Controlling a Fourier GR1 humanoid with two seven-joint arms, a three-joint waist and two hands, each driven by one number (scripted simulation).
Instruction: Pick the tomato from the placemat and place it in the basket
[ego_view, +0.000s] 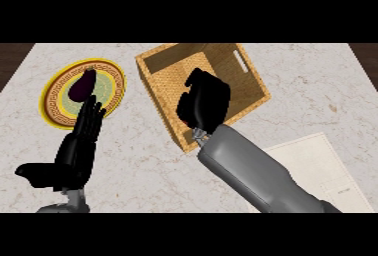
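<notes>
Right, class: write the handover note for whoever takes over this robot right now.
Left hand: open, resting at the left, by the yellow-rimmed plate holding a dark purple item.
Right hand: over the wicker basket; its contents are hidden.
Tomato: not visible, not on the white placemat where that shows.
Done: unconfirmed.
Left: verify the tomato ends in the basket.

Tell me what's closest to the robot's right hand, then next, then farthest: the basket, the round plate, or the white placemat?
From the right hand in the head view:
1. Basket: right under the hand.
2. Placemat: lower right, beside the forearm.
3. Plate: far left, past the basket, by the left hand.
</notes>
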